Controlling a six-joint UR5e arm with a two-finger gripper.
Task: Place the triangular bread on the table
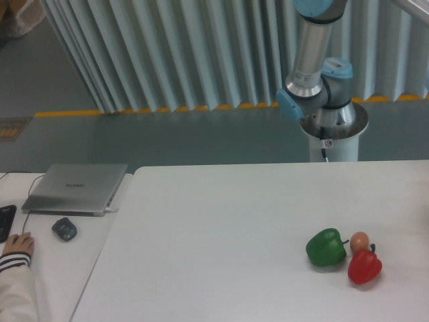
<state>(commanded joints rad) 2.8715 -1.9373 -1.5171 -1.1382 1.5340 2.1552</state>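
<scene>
Tool out of frame, table [221, 221] holding peppers, small ball

Pale vertical slatted curtain [167, 54] across back wall, slats leaning at left end. Grey-green floor [167, 137] below it, yellow-orange line [134, 110] along curtain foot, patterned mat [13, 127] at floor's left edge. Lower white desk [60, 268] at left, abutting larger tabletop's left edge. On desk: closed silver laptop [76, 188] near far edge, dark mouse [64, 229] just in front, black keyboard corner [5, 221] at left edge. Light even, diffuse, soft shadows.
</scene>
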